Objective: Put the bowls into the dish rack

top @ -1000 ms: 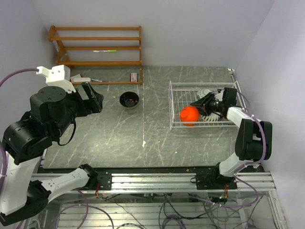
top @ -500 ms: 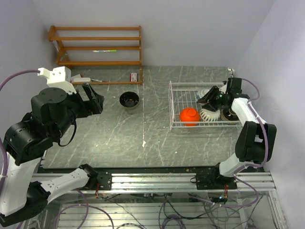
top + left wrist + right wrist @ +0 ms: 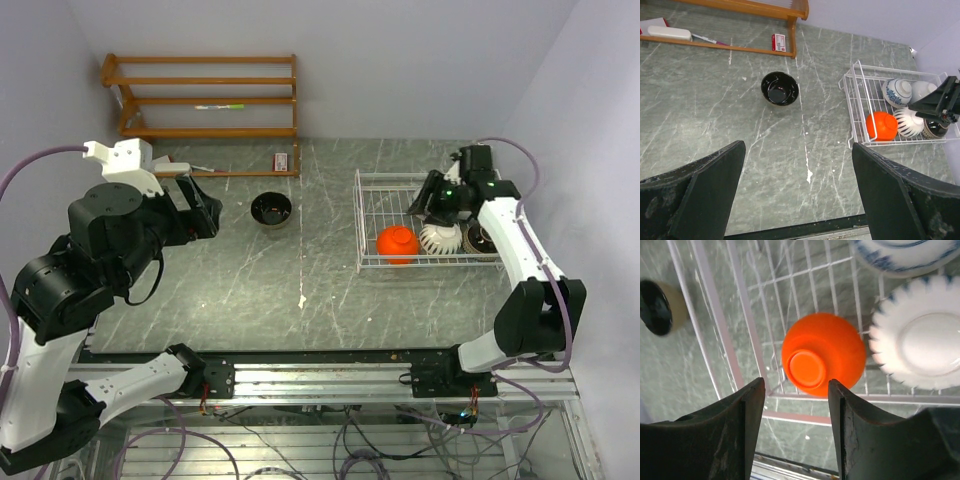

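Beneath right gripper (image 3: 795,386), orange bowl (image 3: 822,354), unheld

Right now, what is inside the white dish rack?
The dish rack holds an orange bowl upside down, a ribbed white bowl, a blue-and-white bowl and a plain white bowl. The right gripper partly covers a dark bowl in the corner.

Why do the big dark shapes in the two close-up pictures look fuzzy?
Left wrist view: the left gripper sits too near the lens to be sharp; right wrist view: same for the right gripper, while the orange bowl is crisp.
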`<move>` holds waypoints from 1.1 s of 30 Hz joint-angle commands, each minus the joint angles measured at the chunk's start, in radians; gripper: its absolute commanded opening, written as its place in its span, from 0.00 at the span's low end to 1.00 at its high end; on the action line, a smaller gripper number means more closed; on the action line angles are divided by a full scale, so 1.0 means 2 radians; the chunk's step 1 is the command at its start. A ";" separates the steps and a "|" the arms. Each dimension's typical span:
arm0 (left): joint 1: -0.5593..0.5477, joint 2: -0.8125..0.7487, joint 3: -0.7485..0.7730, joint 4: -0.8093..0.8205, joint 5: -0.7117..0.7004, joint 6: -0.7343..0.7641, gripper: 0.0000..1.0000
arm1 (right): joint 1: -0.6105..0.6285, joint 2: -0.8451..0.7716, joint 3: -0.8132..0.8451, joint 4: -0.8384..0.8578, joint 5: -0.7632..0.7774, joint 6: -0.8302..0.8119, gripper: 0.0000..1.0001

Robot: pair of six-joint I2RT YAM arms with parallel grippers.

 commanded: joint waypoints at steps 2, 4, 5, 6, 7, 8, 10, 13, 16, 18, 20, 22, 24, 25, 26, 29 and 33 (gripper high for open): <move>-0.003 0.000 -0.010 0.022 0.015 0.000 0.99 | 0.091 -0.009 0.020 -0.081 0.124 -0.027 0.57; -0.003 -0.001 -0.010 0.022 0.017 0.000 0.99 | 0.107 -0.009 0.012 -0.083 0.138 -0.021 0.59; -0.003 -0.001 -0.009 0.022 0.017 -0.001 0.99 | 0.109 -0.011 0.008 -0.083 0.142 -0.018 0.59; -0.003 -0.001 -0.008 0.021 0.017 -0.001 0.99 | 0.111 -0.012 0.006 -0.082 0.147 -0.016 0.60; -0.003 -0.001 -0.007 0.020 0.016 -0.002 0.99 | 0.113 -0.013 0.005 -0.082 0.152 -0.015 0.60; -0.003 -0.002 -0.007 0.019 0.015 -0.002 0.99 | 0.114 -0.011 0.006 -0.083 0.154 -0.016 0.60; -0.003 -0.005 -0.007 0.015 0.013 -0.004 0.99 | 0.118 -0.003 0.010 -0.086 0.157 -0.021 0.61; -0.003 -0.009 -0.009 0.012 0.012 -0.007 0.99 | 0.128 0.009 0.020 -0.090 0.160 -0.026 0.61; -0.003 -0.010 -0.007 0.009 0.009 -0.008 0.99 | 0.144 0.007 0.043 -0.078 0.164 -0.031 0.62; -0.003 -0.009 -0.001 0.006 0.007 -0.007 0.99 | 0.170 0.007 0.075 -0.073 0.178 -0.035 0.64; -0.003 -0.008 0.005 0.002 0.003 -0.007 0.99 | 0.204 0.019 0.118 -0.077 0.192 -0.038 0.64; -0.003 -0.007 0.013 -0.006 -0.008 -0.009 0.99 | 0.241 0.037 0.156 -0.073 0.184 -0.039 0.64; -0.003 -0.009 0.020 -0.014 -0.023 -0.013 0.99 | 0.285 0.059 0.194 -0.056 0.175 -0.040 0.64; -0.003 -0.011 0.022 -0.016 -0.029 -0.014 0.99 | 0.305 0.074 0.211 -0.047 0.174 -0.044 0.64; -0.003 -0.015 0.024 -0.016 -0.034 -0.014 0.99 | 0.322 0.092 0.229 -0.038 0.171 -0.049 0.64; -0.003 -0.023 0.028 -0.015 -0.041 -0.015 0.99 | 0.371 0.179 0.321 -0.042 0.155 -0.076 0.64; -0.003 -0.028 0.039 -0.030 -0.050 -0.018 0.99 | 0.404 0.331 0.473 -0.071 0.133 -0.114 0.65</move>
